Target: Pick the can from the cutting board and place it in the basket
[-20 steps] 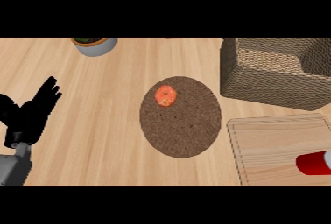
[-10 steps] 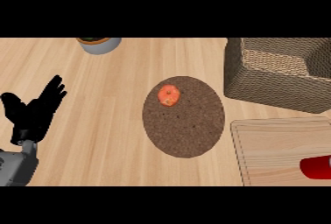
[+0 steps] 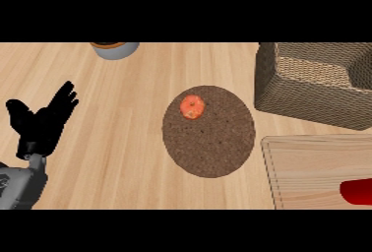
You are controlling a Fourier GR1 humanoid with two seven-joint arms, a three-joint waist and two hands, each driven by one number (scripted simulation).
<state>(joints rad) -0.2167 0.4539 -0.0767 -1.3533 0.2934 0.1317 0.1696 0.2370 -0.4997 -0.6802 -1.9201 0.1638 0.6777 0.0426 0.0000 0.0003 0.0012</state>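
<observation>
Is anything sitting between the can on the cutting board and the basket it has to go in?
Nothing visible does. The red can lies at the cutting board's right edge, and the basket is directly beyond the board.

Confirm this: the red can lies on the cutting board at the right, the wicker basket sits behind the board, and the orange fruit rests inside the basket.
One detail is wrong. In the head view the orange fruit rests on the round brown mat, not inside the wicker basket. The rest holds: the red can lies on the cutting board at the right, and the basket sits behind the board.
</observation>
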